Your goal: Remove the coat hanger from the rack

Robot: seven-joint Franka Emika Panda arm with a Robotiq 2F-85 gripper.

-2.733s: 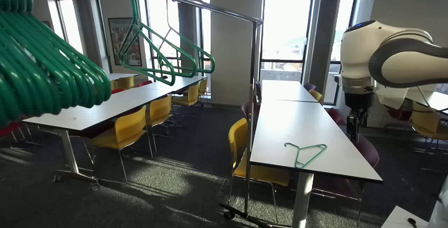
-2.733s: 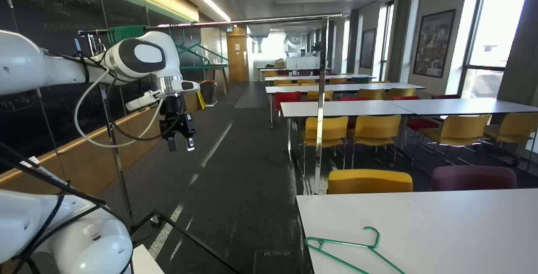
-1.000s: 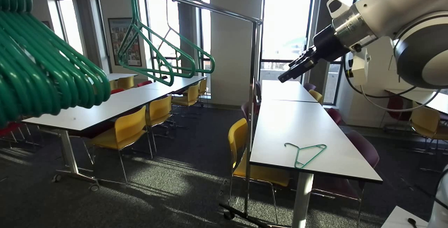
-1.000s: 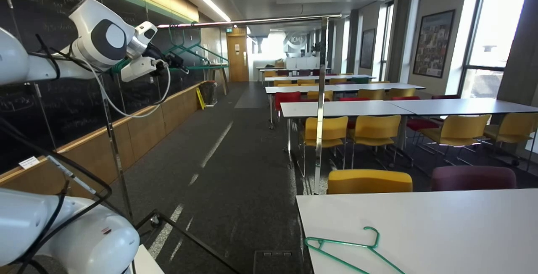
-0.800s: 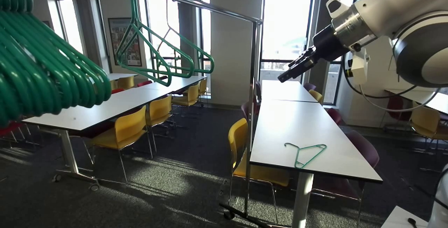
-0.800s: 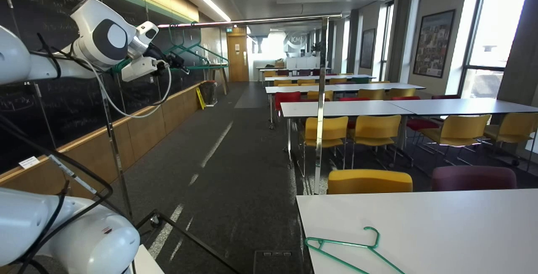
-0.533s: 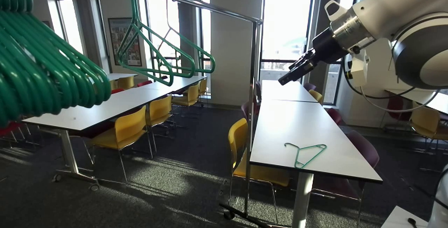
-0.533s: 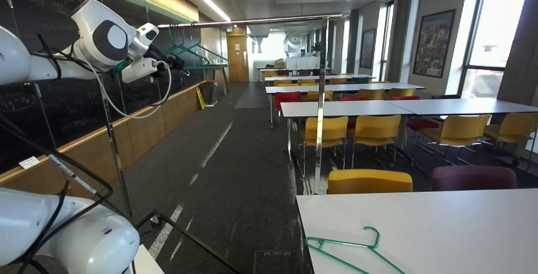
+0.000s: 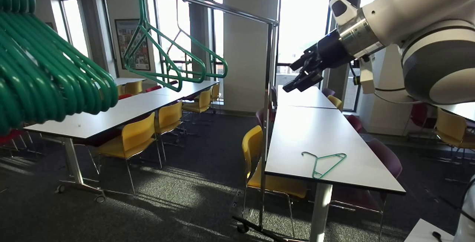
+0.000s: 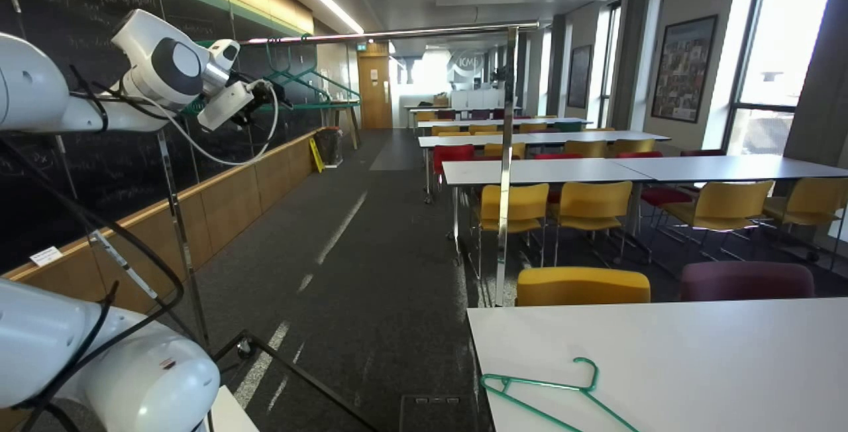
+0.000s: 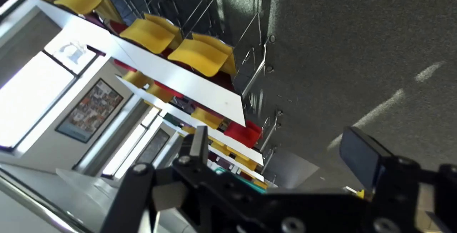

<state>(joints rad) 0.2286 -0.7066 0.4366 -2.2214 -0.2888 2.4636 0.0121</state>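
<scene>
Several green coat hangers (image 9: 141, 4) hang from the grey rack's top rail (image 9: 230, 9), two or three mid-rail and a dense bunch (image 9: 55, 78) nearer the camera. The mid-rail hangers (image 10: 331, 105) and rail (image 10: 411, 33) show in the other exterior view too. My gripper (image 9: 292, 75) is open and empty, pointing toward the rack, apart from the hangers in this view. In the wrist view my gripper (image 11: 275, 140) has its fingers wide apart; a green hanger part (image 11: 247, 182) shows behind its left finger, partly hidden. What looks like the rail (image 11: 39, 206) crosses the lower left.
Another green hanger (image 9: 315, 167) lies on a white table (image 9: 297, 130). The rack's upright (image 9: 266, 104) stands between table and hangers. Yellow chairs (image 9: 139, 134) line the tables. A blackboard (image 10: 40, 114) runs along the wall beside the arm (image 10: 156, 61).
The gripper has swung up from pointing down to pointing toward the rack. Since half a second ago it has rolled and moved slightly toward the rack; its fingers now show apart. The hangers barely sway.
</scene>
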